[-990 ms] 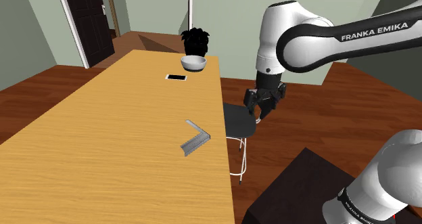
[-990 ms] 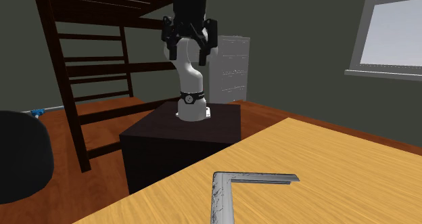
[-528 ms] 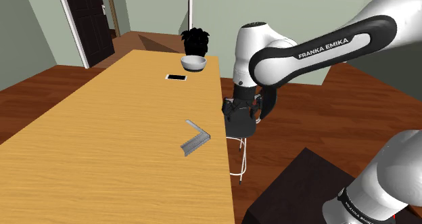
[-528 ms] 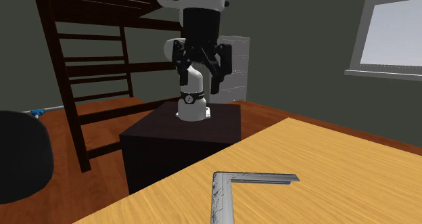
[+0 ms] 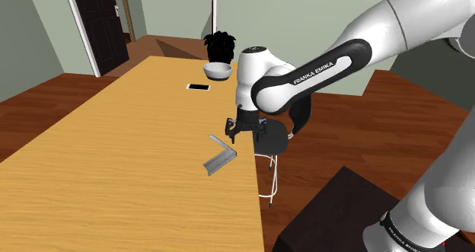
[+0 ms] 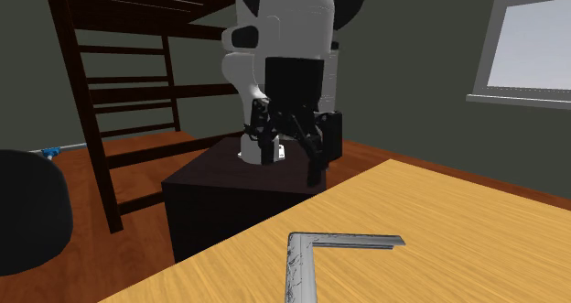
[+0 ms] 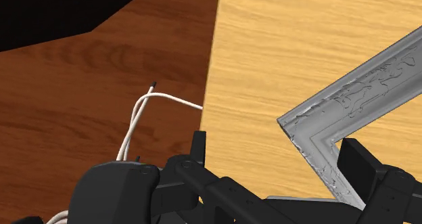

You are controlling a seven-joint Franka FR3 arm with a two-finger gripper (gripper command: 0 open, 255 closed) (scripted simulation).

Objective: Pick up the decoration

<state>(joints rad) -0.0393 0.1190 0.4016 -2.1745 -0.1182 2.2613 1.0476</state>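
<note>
Tool (image 5: 233,130) swung over table (image 5: 114,151) edge, spread apart; decoration (image 5: 220,156) seemingly just beneath.

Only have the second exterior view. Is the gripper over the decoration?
Observer: Nearly. In the shoulder view the gripper hangs above the table's edge, right by the decoration's corner.
Operator: Fingers?
Observer: Open. In the wrist view the fingers stand apart with the decoration's corner between them, untouched.
Operator: Clutter near it?
Observer: No. A bowl and a phone sit at the table's far end, well away from the decoration.
</note>
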